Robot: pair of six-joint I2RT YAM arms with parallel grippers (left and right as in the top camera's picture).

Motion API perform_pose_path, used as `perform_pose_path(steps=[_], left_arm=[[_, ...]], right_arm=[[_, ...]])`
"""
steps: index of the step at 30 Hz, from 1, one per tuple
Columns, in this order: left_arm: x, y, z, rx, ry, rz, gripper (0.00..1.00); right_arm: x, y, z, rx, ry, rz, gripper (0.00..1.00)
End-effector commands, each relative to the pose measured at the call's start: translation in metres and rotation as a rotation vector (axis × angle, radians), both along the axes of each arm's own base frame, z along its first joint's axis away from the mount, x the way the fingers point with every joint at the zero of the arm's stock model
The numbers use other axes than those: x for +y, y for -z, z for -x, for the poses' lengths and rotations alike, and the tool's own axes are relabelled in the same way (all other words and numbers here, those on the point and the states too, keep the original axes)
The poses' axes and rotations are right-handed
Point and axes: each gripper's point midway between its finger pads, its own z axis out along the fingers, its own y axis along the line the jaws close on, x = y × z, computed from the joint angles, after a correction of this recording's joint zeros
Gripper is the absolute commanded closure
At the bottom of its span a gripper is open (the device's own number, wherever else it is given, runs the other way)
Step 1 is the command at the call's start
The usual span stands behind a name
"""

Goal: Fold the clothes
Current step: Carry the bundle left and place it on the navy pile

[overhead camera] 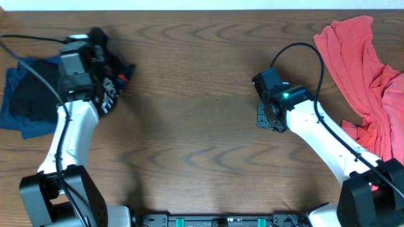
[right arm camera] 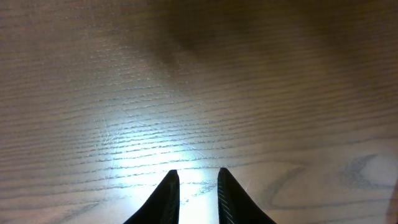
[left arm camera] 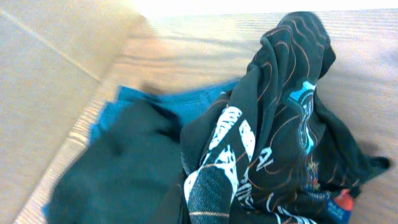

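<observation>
The left arm stretches far forward, left fingers pressed together; the right arm angles inward, right fingers narrowly parted.

Looks down on a bunched black jersey with thin orange lines and white lettering. Held up beside a folded blue piece. Left of the jersey, a plain dark piece atop the blue. Beyond the jersey, pale wood-grain worktop.

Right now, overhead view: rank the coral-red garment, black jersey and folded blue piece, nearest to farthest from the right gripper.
From the right gripper:
1. coral-red garment, to its right at the frame's right edge.
2. black jersey, far to its left.
3. folded blue piece, at the left edge, beyond the jersey.
</observation>
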Motion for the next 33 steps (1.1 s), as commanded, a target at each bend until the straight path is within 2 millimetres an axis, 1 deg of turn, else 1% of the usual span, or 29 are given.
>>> perform_pose_path(steps=[1, 6, 12, 17, 21, 22, 23, 24, 25, 26, 27, 29, 32, 33], left_arm=[[0.025, -0.017, 0.004, -0.046, -0.052, -0.047, 0.94], [0.052, -0.027, 0.010, -0.090, -0.108, -0.068, 0.94], [0.095, -0.037, 0.026, -0.139, -0.204, -0.085, 0.94], [0.113, -0.030, 0.026, -0.173, -0.146, -0.016, 0.94], [0.131, -0.018, 0.030, -0.179, -0.161, 0.013, 0.93], [0.134, -0.013, 0.030, -0.174, -0.166, 0.017, 0.89], [0.139, -0.007, 0.031, -0.164, -0.175, 0.022, 0.83], [0.142, -0.001, 0.032, -0.153, -0.180, 0.028, 0.66], [0.144, 0.005, 0.032, -0.144, -0.186, 0.033, 0.58], [0.147, 0.011, 0.033, -0.137, -0.191, 0.037, 0.53], [0.151, 0.017, 0.033, -0.130, -0.198, 0.039, 0.52], [0.158, 0.027, 0.034, -0.123, -0.210, 0.043, 0.51], [0.169, 0.035, 0.038, -0.126, -0.238, 0.048, 0.50], [0.175, 0.036, 0.041, -0.142, -0.261, 0.060, 0.47]], right_arm=[[-0.004, -0.003, -0.002, -0.010, -0.002, 0.010, 0.79], [-0.003, -0.003, -0.003, -0.013, -0.002, 0.008, 0.79], [-0.004, -0.003, -0.002, -0.009, -0.002, 0.010, 0.78], [-0.004, -0.003, -0.002, -0.008, -0.002, 0.010, 0.78], [-0.004, -0.002, -0.001, -0.004, -0.002, 0.012, 0.78], [-0.004, -0.002, 0.000, -0.004, -0.002, 0.012, 0.78], [-0.005, -0.002, 0.000, -0.003, -0.002, 0.013, 0.78], [-0.005, -0.002, 0.000, -0.002, -0.002, 0.013, 0.78], [-0.005, -0.002, 0.000, -0.002, -0.002, 0.013, 0.78], [-0.005, -0.002, 0.000, -0.002, -0.002, 0.013, 0.78], [-0.005, -0.002, 0.000, -0.001, -0.002, 0.013, 0.78], [-0.005, -0.002, 0.001, 0.004, -0.002, 0.016, 0.78], [-0.006, -0.002, 0.004, 0.015, -0.002, 0.020, 0.78], [-0.007, -0.002, 0.005, 0.018, -0.002, 0.021, 0.78]])
